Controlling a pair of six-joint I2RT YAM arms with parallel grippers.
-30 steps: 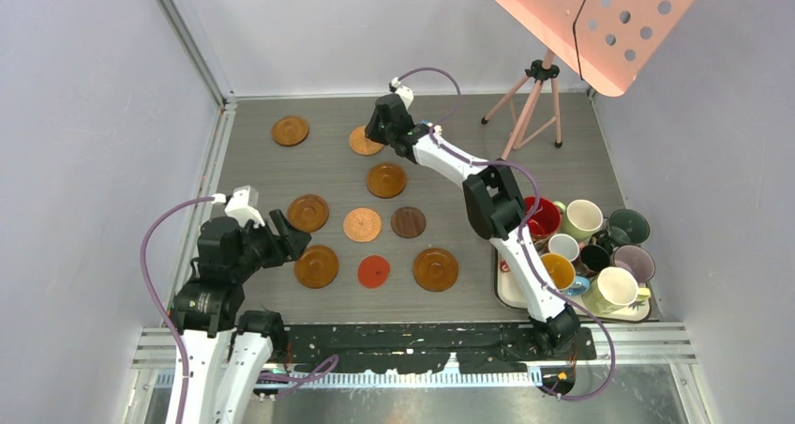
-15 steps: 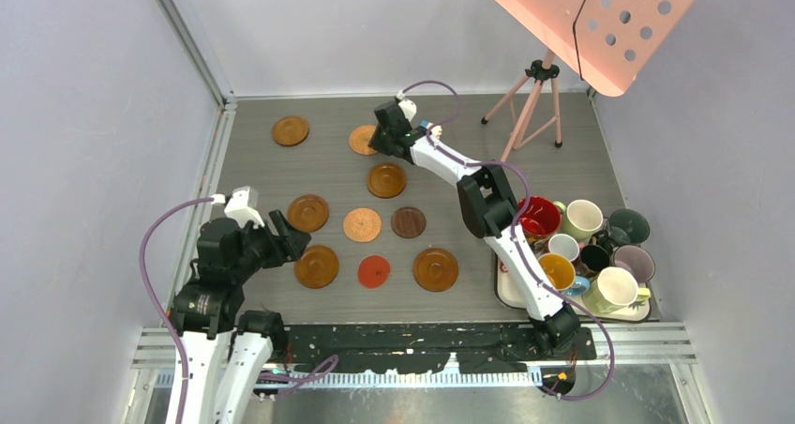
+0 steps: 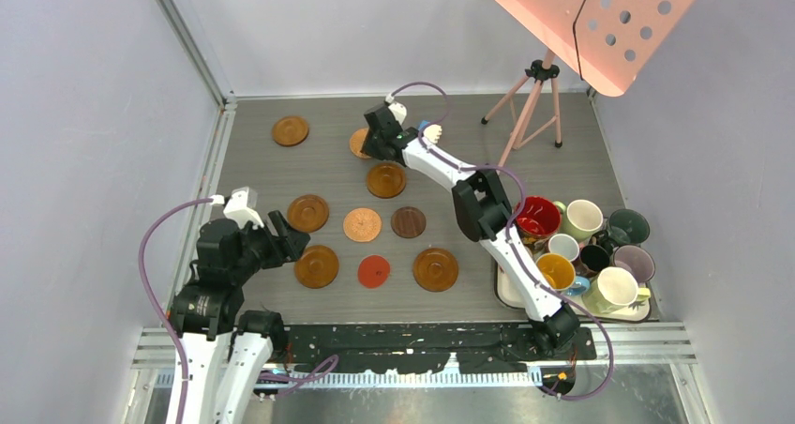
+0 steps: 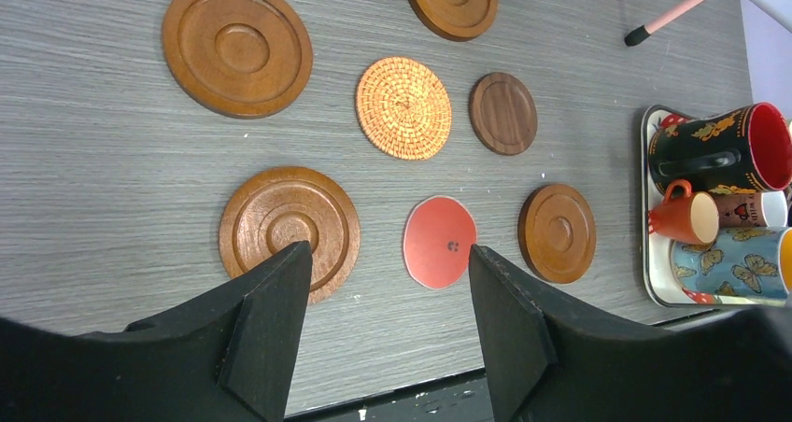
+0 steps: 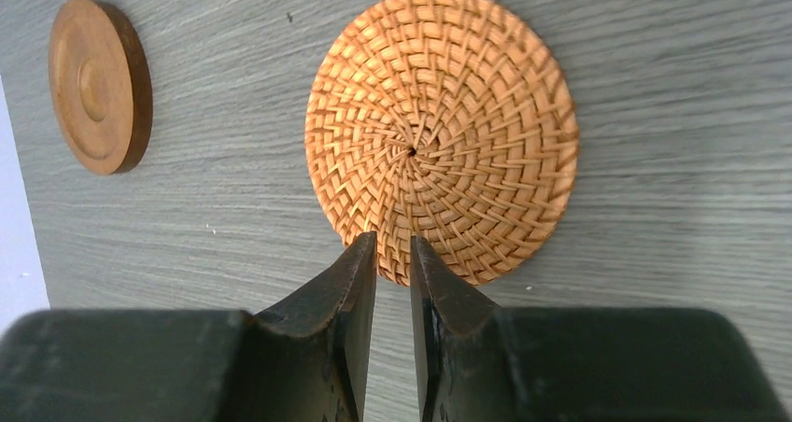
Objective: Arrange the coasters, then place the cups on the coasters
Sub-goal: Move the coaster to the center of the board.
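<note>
We see the grey surface [image 3: 281, 175], with a pink music stand [image 3: 600, 21] standing at its far right. At the near right, a white tray [image 4: 651, 271] carries the cups [image 3: 581, 219], crowded together. The left gripper [image 4: 388, 251] hangs released and empty above a ridged wooden coaster [image 4: 288, 228] and the red coaster [image 4: 439, 241]. The right gripper [image 5: 393, 254] has its jaws almost together. Its tips are at the near rim of a woven coaster [image 5: 439, 133] lying flat at the far middle, and we cannot tell whether it pinches it.
</note>
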